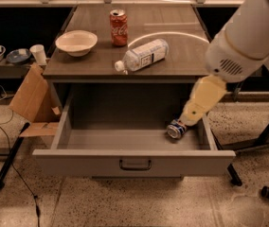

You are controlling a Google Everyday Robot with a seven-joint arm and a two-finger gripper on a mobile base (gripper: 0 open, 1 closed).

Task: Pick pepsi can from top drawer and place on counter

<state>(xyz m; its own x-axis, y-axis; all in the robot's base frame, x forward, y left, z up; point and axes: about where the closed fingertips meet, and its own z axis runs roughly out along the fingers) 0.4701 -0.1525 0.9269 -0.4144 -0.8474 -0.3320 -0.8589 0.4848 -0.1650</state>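
The pepsi can [175, 129] lies on its side at the right end of the open top drawer [134, 162], its silver top facing forward. My arm reaches in from the upper right. The gripper [188, 118] hangs over the drawer's right part, right above and behind the can, partly hiding it. Whether it touches the can cannot be told. The counter [172, 56] is the wood-grain top of the cabinet above the drawer.
On the counter stand a red Coca-Cola can [119, 28] and a white bowl [76, 42], and a plastic water bottle [141, 56] lies on its side near the front edge. A cardboard flap [30, 100] leans at the cabinet's left. Dark stand legs [267, 136] are at the right.
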